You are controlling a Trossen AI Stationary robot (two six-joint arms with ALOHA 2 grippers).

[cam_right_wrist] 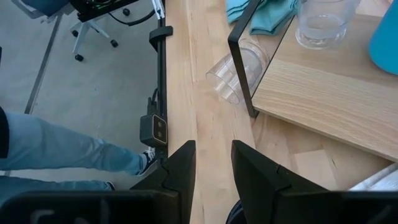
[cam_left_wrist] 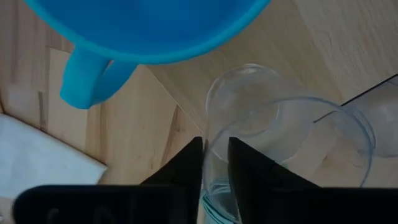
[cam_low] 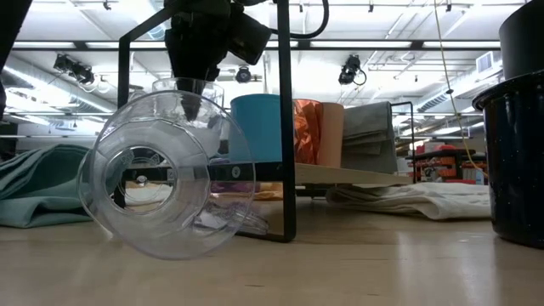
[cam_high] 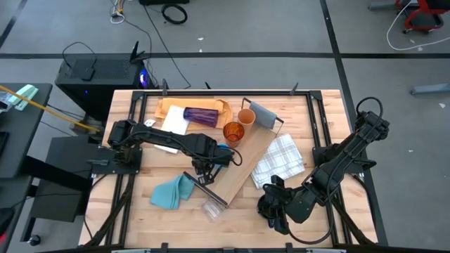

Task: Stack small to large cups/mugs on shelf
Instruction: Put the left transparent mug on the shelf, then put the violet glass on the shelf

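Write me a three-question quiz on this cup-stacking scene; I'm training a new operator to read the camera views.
1. True or false: the clear cup beside the shelf's black end frame lies on its side on the table.
2. The second clear cup, under the left gripper on the shelf, is: A) upright, B) on its side, C) upside down.
3. Short answer: what is the right gripper holding?

Key: 1 true; 2 A; 3 nothing, it is open and empty over the table's edge.
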